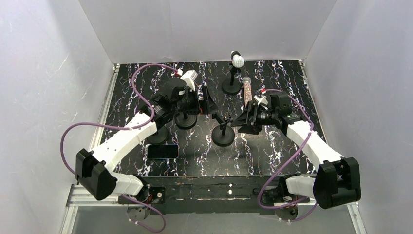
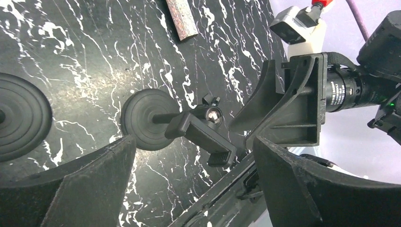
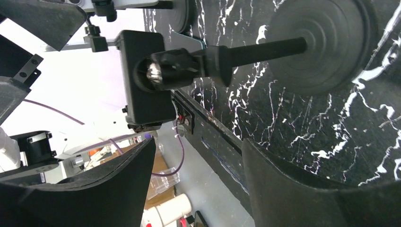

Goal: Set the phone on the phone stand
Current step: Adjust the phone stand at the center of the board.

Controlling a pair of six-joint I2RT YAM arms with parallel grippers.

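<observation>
The phone (image 1: 163, 151) is a dark slab lying flat near the table's front left, next to my left arm. The phone stand (image 1: 223, 130), black with a round base and a clamp head, stands mid-table between both grippers. My left gripper (image 1: 208, 101) is open just left of and behind it. In the left wrist view the stand's clamp (image 2: 204, 135) sits ahead of the open left gripper (image 2: 194, 179). My right gripper (image 1: 245, 120) is open just right of the stand. The clamp (image 3: 146, 80) and base (image 3: 321, 45) lie ahead of the open right gripper (image 3: 198, 179), untouched.
Two more black round-based stands (image 1: 186, 120) (image 1: 158, 134) sit under my left arm. A microphone stand with a white ball head (image 1: 237, 61) is at the back, and a speckled cylinder (image 1: 247, 90) lies beside it. White walls enclose the table.
</observation>
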